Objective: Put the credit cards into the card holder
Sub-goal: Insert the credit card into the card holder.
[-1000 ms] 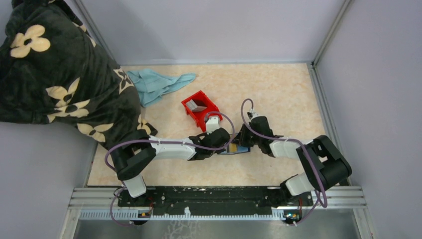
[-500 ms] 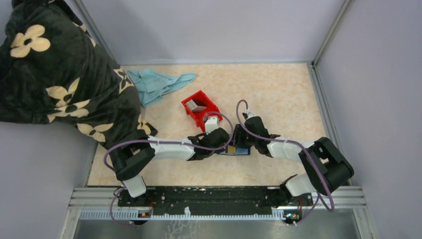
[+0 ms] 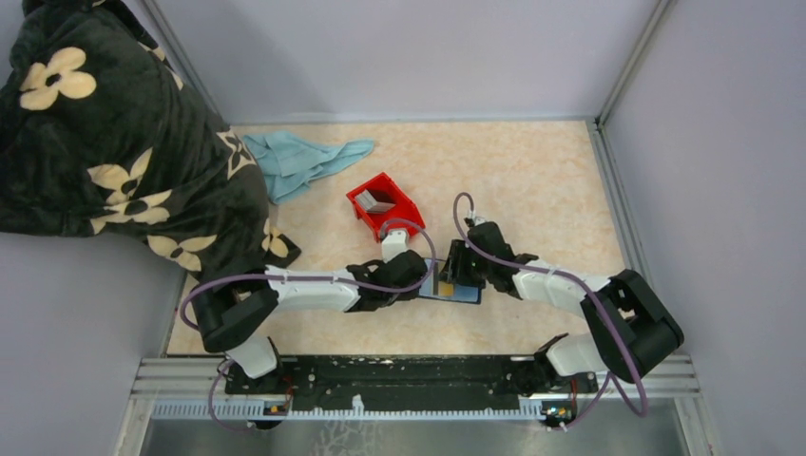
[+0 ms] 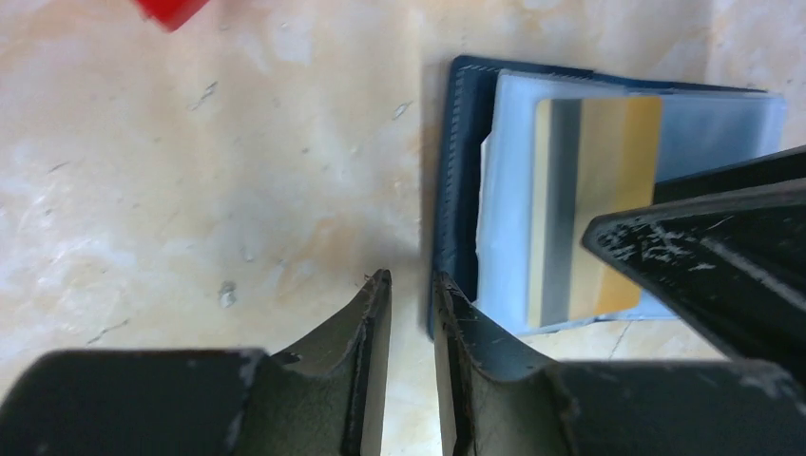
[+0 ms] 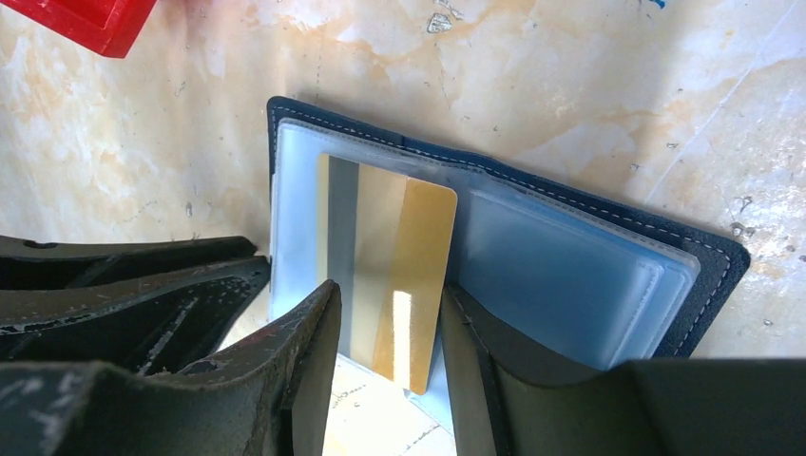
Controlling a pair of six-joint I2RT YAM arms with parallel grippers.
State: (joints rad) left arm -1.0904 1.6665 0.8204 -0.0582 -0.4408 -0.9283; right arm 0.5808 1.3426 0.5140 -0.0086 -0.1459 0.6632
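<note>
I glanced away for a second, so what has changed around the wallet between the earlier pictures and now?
The right gripper has opened, letting go of the gold card, which lies on the clear sleeves of the open card holder. Both arms' elbows have swung outward, toward the near edge. The left gripper stays at the holder's edge; the card holder has shifted and turned slightly, but red bin and blue cloth have not moved.

Table: card holder (open), red bin, cloth.

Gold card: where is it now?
Right wrist view, centre: gold card lies on the left half of the open card holder, between the fingers of the right pincer.
</note>
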